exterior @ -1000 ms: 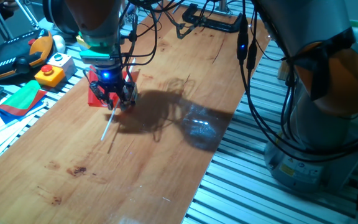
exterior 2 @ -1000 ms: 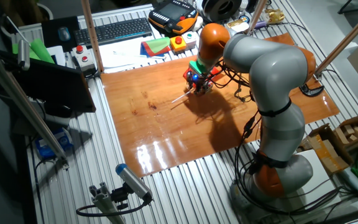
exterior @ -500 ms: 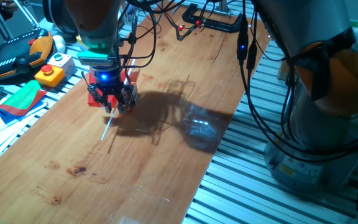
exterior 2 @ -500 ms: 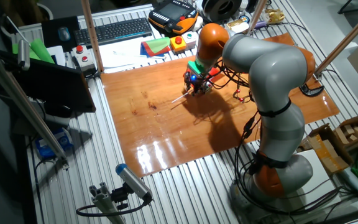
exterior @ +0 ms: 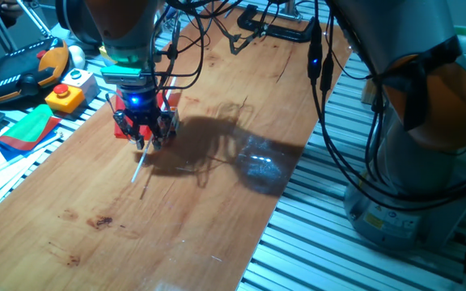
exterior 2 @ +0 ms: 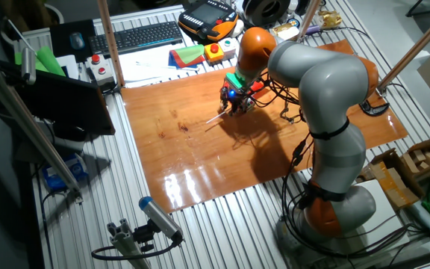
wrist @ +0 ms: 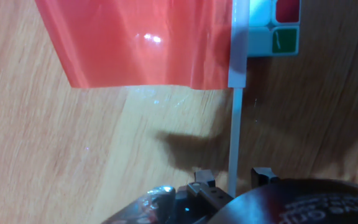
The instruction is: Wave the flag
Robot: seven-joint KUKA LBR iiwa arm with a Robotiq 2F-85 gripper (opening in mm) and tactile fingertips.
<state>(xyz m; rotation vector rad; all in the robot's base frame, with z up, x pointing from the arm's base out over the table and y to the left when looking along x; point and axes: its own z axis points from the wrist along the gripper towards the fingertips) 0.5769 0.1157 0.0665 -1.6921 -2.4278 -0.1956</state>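
One fixed view: gripper (exterior: 145, 139) low over the board (exterior: 217, 186), fingertips at the white stick (exterior: 138, 167), which runs out toward the near edge. Red sheet of the flag (exterior: 122, 113) is behind the hand, mostly hidden. From here I cannot tell if the stick is pinched.

The other fixed view: same spot, far side of the board near the e-stop box (exterior 2: 215, 51) and folded cloth (exterior 2: 187, 55). Stick (exterior 2: 216, 119) pokes out to the left of the hand. Too small to read the jaws.

Hand view: stick (wrist: 234, 134) passes between the two fingertips (wrist: 202, 177), small gaps either side; hand looks spread, not clenched. Sheet (wrist: 138, 43) raised off the wood, a cube (wrist: 275, 28) touching or just beside the stick's top.

Risks, my guess: thin stick, clear of the wood, so the closing fingers may roll it aside or skate over it. A lift could drag the sheet against the cube. A weak pinch would let it swing out when waved.
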